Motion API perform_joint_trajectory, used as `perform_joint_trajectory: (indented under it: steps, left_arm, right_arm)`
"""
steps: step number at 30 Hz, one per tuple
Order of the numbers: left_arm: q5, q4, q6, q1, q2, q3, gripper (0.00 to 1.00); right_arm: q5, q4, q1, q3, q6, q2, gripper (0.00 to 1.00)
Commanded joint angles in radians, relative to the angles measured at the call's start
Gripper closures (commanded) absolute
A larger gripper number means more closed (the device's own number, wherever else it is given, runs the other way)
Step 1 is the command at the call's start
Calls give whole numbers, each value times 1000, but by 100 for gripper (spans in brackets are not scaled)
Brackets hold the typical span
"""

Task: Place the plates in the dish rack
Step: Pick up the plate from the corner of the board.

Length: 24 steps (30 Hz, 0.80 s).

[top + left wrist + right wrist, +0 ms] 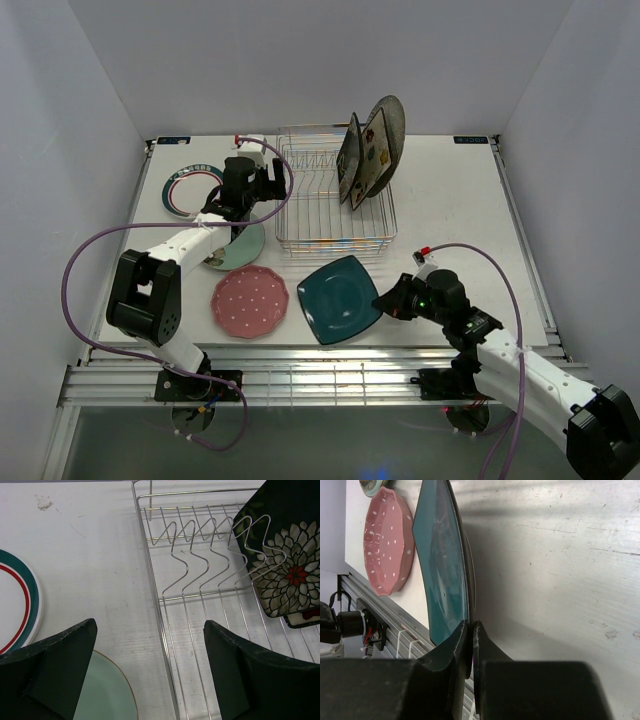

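Observation:
The silver wire dish rack (330,205) stands at the back centre. At its right end lean the speckled grey round plate (388,128), the black floral square plate (351,160) and the cream floral square plate (374,150). The teal square plate (338,298) lies in front of the rack. My right gripper (386,302) is shut on its right corner; the right wrist view shows the fingers (462,640) pinching the teal rim (442,570). The pink scalloped plate (250,300), mint plate (240,250) and white teal-rimmed plate (185,190) lie at the left. My left gripper (266,184) hangs open and empty over the rack's left edge (155,595).
The left wrist view shows the rack's zigzag prongs (200,560), the black floral plate (287,575), the mint plate's rim (107,695) and the white teal-rimmed plate (20,600). The pink plate (387,540) lies to the left of the teal one. The table's front rail (300,380) is close in front of my right gripper.

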Motion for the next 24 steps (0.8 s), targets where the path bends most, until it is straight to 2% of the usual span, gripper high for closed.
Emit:
perform_joint_trajectory:
  steps: [1,16,24]
  left_arm:
    - [6,4,1,4,-66,14,2]
    - [6,2,5,4,-68,14,2]
    - [7,2,5,4,-69,14,2]
  right_arm:
    - [31,-33,6,100,-46,-27,92]
    - [65,-182,6,327,-146,-32,92]
    - [71,-180,6,364,-153,-47,92]
